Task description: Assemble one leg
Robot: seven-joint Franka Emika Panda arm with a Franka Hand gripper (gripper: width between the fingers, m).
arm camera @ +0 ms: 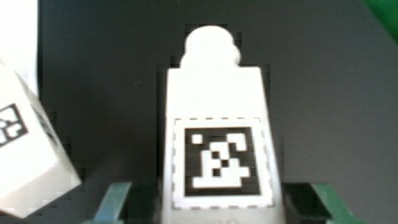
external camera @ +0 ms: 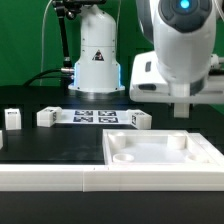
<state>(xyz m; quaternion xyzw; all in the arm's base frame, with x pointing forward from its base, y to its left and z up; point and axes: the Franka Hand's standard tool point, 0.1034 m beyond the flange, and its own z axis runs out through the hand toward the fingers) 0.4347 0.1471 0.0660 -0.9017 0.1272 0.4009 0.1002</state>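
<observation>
One small white rectangular plastic leg [arm camera: 217,120], tagged, held centred between gripper [arm camera: 217,203] fingers [arm camera: 118,200], long axis square to closing line; closed on both sides, leg gripped.

In the ext. view, 3 legs [external camera: 12,119] [external camera: 47,116] [external camera: 137,119] were counted on the table, plus 1 flat panel [external camera: 160,158], 1 marker board [external camera: 95,116] and 1 arm [external camera: 175,45]. In the wrist view, 2 tagged legs [arm camera: 219,130] [arm camera: 27,140] were counted.

The wrist view's edge cuts off the claw [arm camera: 217,208] — and a second leg [arm camera: 27,140].
</observation>
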